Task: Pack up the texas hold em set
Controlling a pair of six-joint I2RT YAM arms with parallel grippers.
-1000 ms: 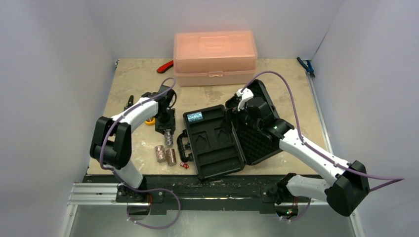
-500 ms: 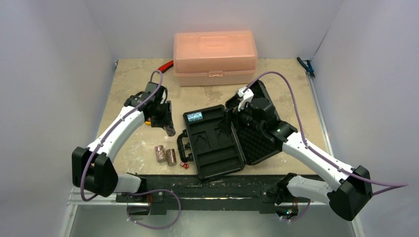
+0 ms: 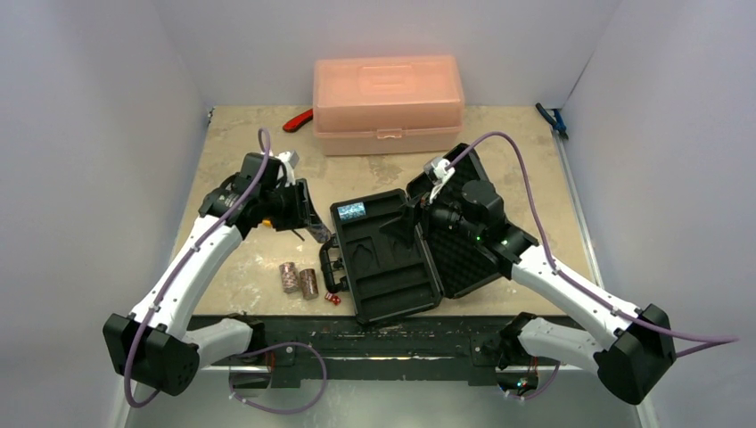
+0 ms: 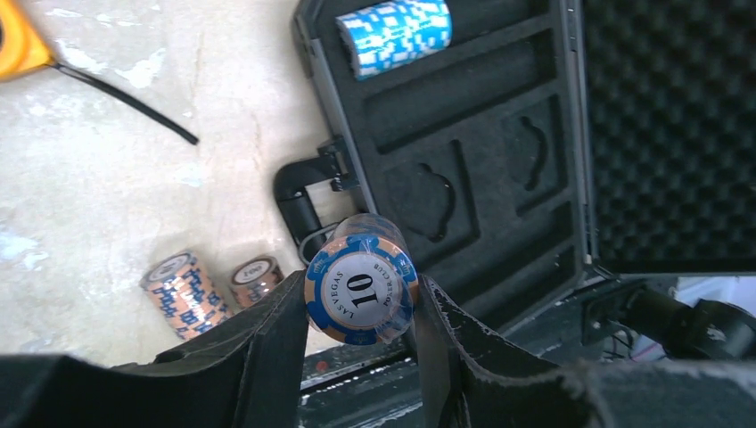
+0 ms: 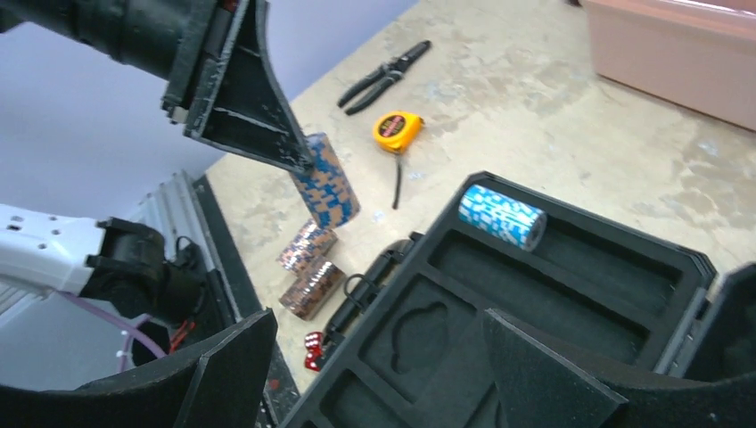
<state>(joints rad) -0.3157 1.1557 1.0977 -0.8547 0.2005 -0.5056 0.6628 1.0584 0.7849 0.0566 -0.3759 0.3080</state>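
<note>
The black foam-lined briefcase (image 3: 392,267) lies open at the table's front middle, its handle (image 3: 332,260) pointing left. A blue chip stack (image 3: 352,211) lies in its far slot, also seen in the left wrist view (image 4: 394,32) and the right wrist view (image 5: 501,215). My left gripper (image 3: 308,225) is shut on a blue and tan chip stack (image 4: 361,283), held above the table left of the case. Two reddish-brown stacks (image 3: 299,278) and two red dice (image 3: 333,298) lie on the table by the handle. My right gripper (image 3: 406,223) is open and empty over the case (image 5: 535,303).
A translucent pink box (image 3: 388,102) stands at the back. A yellow tape measure (image 5: 398,130) and pliers (image 5: 383,77) lie on the table's left part. A red-handled tool (image 3: 298,119) lies by the box, a blue tool (image 3: 553,119) at the far right edge.
My left gripper has lifted the chip stack off the table. My right gripper has shifted left over the case's base.
</note>
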